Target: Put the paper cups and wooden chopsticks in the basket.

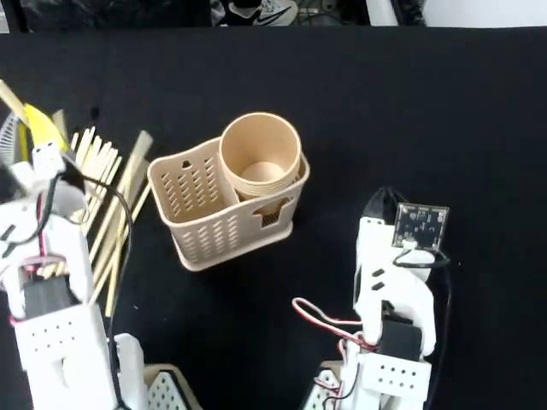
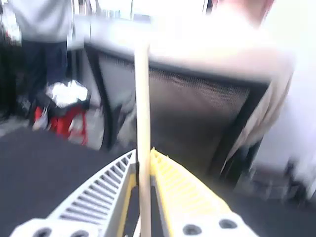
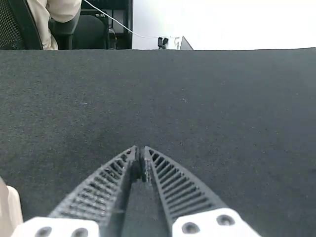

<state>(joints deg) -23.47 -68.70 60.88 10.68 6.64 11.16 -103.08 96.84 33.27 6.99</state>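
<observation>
loose chopsticks (image 1: 98,158) part-hidden under left arm (image 1: 51,248) | gripped chopstick (image 2: 142,98) blurred, lower end runs off frame edge, clamped in left gripper (image 2: 143,153) | room behind smeared | paper cups (image 1: 261,154) lower walls hidden by basket (image 1: 205,226); cup count unclear

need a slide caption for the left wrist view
Left tool clamped on one wooden chopstick, which sticks out past its tips.

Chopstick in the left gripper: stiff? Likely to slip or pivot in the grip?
Probably stiff: the chopstick runs straight past the left gripper with no visible bend. Likely to pivot: it is thin and pinched at one spot, so a knock on the long free end may swing it. Probably light, being slim wood.
</observation>
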